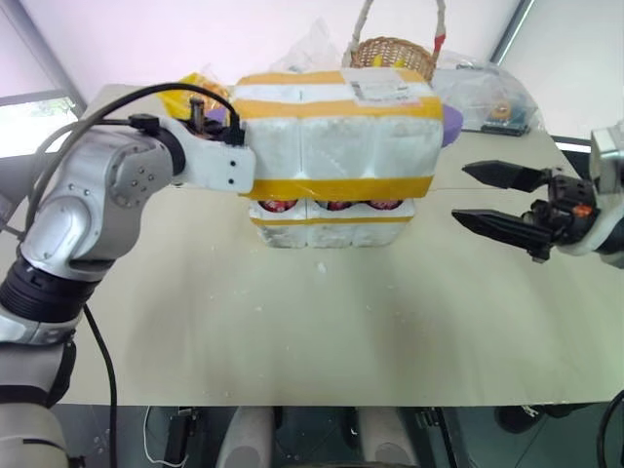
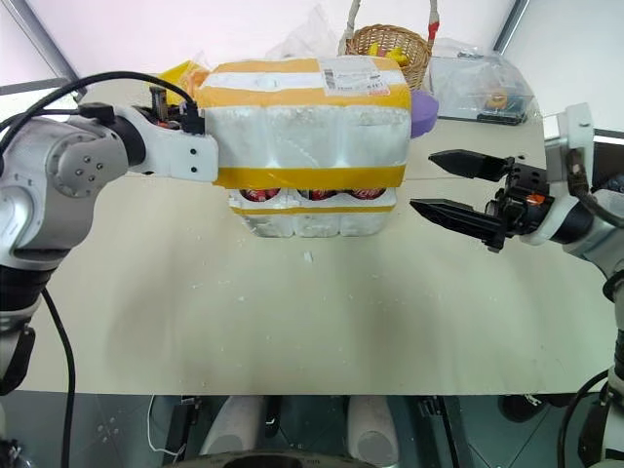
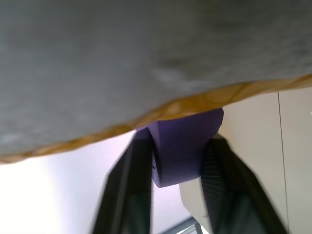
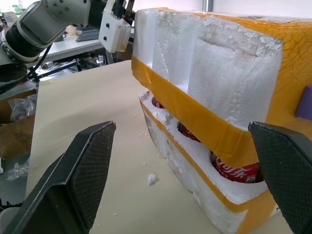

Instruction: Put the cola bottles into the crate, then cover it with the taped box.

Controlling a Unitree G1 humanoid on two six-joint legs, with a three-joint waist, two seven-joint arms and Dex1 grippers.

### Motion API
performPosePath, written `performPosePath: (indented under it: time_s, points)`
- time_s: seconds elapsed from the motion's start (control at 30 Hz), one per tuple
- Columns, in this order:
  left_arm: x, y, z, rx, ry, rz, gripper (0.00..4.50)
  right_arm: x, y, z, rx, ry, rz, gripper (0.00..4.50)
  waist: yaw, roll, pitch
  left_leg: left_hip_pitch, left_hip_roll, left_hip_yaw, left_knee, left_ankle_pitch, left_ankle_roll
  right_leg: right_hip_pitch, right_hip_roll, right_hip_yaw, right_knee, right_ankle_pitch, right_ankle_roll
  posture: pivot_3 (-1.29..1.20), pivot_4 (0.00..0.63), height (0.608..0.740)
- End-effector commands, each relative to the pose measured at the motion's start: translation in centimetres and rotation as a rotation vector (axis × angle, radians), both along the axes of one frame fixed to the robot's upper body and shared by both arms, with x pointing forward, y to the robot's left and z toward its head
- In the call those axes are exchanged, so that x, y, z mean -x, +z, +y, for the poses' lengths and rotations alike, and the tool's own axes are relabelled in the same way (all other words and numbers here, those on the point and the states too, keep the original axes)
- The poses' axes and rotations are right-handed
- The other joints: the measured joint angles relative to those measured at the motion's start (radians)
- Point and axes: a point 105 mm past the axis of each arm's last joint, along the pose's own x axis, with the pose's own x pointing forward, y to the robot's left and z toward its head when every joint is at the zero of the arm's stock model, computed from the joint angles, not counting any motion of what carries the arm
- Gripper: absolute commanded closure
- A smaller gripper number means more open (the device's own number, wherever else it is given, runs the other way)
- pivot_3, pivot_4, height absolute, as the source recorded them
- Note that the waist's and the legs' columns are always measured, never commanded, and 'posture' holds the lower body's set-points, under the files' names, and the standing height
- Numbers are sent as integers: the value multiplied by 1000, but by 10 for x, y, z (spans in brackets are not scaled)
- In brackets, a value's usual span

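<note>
Box (image 1: pixel 336 132), white foam, yellow-taped

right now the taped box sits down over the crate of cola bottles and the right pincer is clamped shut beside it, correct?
Not quite. The taped box does sit over the crate with the cola bottles showing in the gap, but the right pincer beside it is open, touching nothing. The right eye view shows this.

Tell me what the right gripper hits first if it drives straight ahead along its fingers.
Probably the taped box: the right gripper stands open, pointing at its end face, above the crate. Exact height is uncertain.
</note>
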Motion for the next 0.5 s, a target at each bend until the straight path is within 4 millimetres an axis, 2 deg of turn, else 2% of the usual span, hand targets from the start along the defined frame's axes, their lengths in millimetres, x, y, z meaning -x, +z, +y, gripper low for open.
performPosePath:
  time_s: [0.03, 0.1, 0.27, 0.5]
  points:
    - [4, 11, 0, 10, -13, -59, 1112, 2, 12, 0, -3, 5, -61, 0, 1, 0, 0, 0, 0, 0, 0, 0, 0, 0, 0, 0, 0, 0, 0, 0, 150, 737]
    - [5, 11, -2, 5, -32, -69, 49, 1, 11, 0, -2, 6, -59, 0, 1, 0, 0, 0, 0, 0, 0, 0, 0, 0, 0, 0, 0, 0, 0, 0, 150, 737]
    - [12, 9, 3, 30, -40, -62, 18, 1, 11, -1, -3, 5, -55, 0, -2, 0, 0, 0, 0, 0, 0, 0, 0, 0, 0, 0, 0, 0, 0, 0, 150, 737]
    - [44, -13, 26, 246, -34, 168, 18, -1, 9, -3, 3, 1, -48, 0, -2, 0, 0, 0, 0, 0, 0, 0, 0, 0, 0, 0, 0, 0, 0, 0, 150, 737]
